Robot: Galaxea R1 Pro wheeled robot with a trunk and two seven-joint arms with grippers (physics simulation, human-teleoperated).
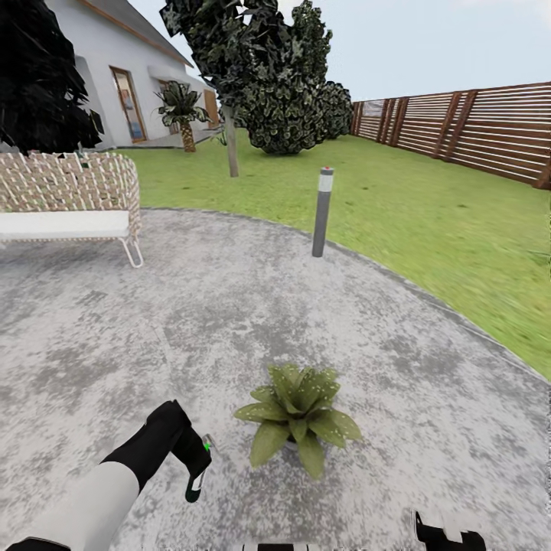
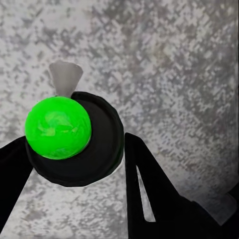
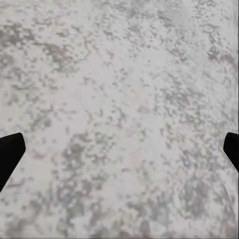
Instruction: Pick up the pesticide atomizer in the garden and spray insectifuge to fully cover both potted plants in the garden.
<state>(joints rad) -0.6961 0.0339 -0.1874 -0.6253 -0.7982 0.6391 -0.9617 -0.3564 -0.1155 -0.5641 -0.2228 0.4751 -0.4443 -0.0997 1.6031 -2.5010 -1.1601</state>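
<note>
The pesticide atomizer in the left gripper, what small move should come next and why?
Probably swing the left gripper toward the potted plant and aim the nozzle at its leaves. The pesticide atomizer is already held between the fingers, and the plant stands close beside it on the stone patio, with a gap between them.

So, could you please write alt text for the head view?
The left hand holds a small sprayer beside a leafy potted plant on a grey stone patio. Beyond are a wicker bench, a post light, lawn and a wooden fence.
</note>
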